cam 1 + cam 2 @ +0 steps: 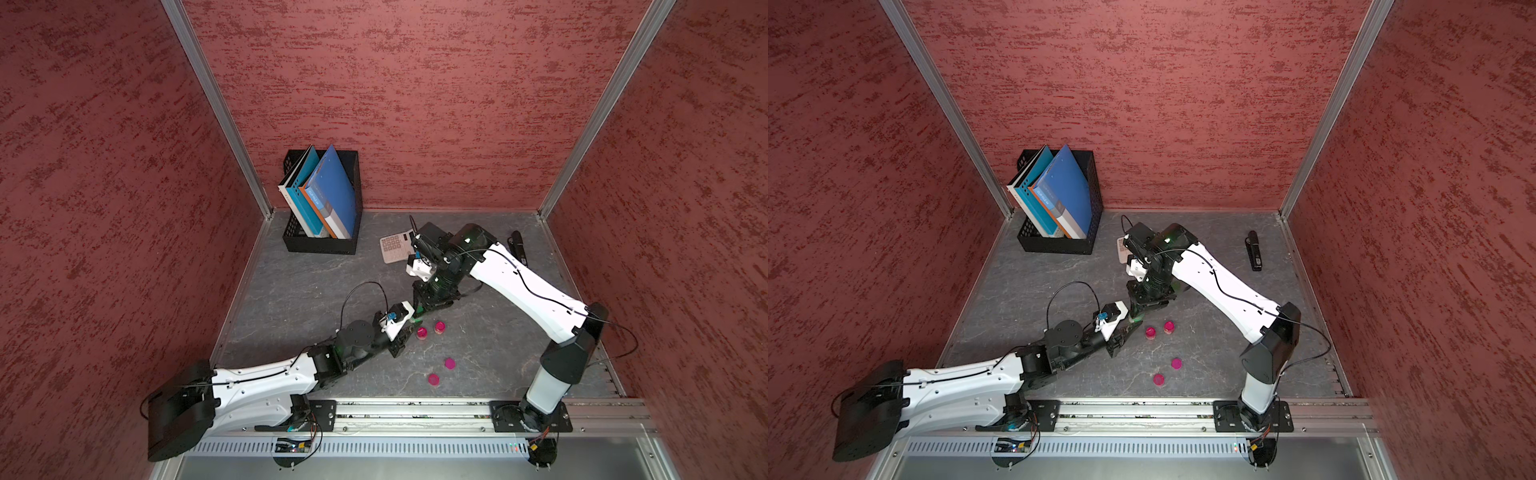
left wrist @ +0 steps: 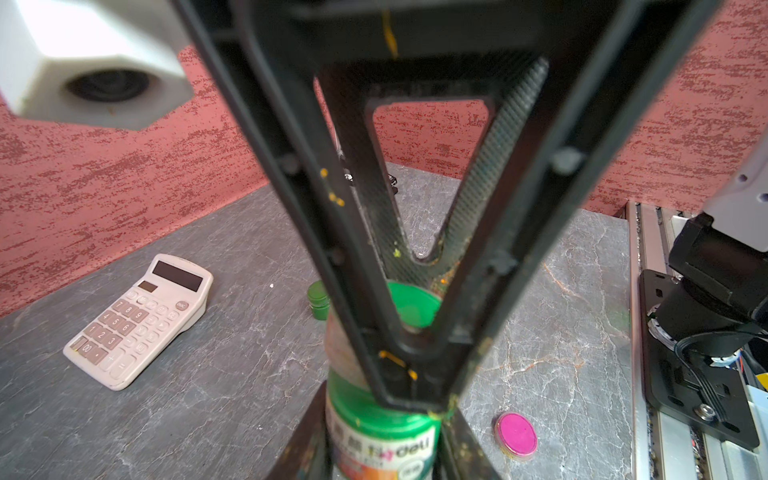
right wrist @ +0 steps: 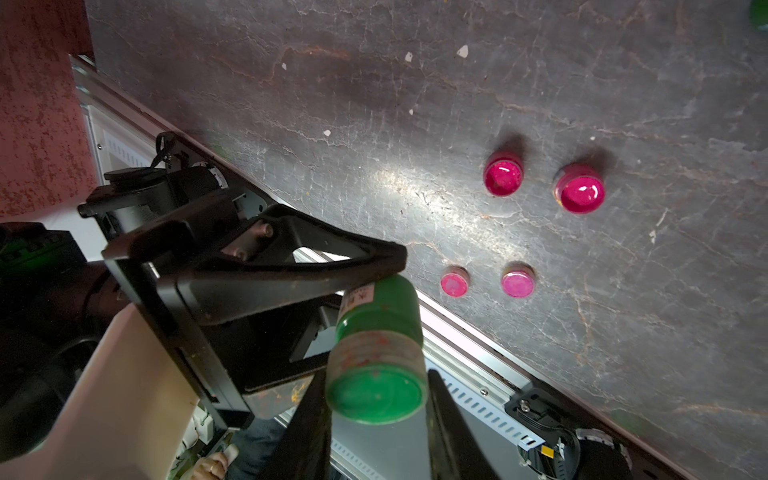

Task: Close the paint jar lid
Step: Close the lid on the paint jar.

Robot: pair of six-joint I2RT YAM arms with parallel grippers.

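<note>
A green paint jar (image 3: 376, 303) with a printed label (image 2: 386, 449) is held off the table between both arms. My left gripper (image 2: 382, 453) is shut on its body, one finger on each side. The green-topped lid (image 3: 376, 392) sits on the jar's mouth, and my right gripper (image 3: 376, 388) is shut on it from above. In both top views the jar shows only as a green glint (image 1: 417, 318) (image 1: 1137, 319) where the left gripper (image 1: 409, 328) and right gripper (image 1: 419, 309) meet. How tightly the lid is seated cannot be told.
Two open pink jars (image 1: 422, 332) (image 1: 439, 327) and two pink lids (image 1: 450, 363) (image 1: 433, 379) lie just right of the grippers. A second green jar (image 2: 318, 301), a calculator (image 1: 395, 247), a black stapler (image 1: 1254, 251) and a file box of books (image 1: 324, 203) stand farther back.
</note>
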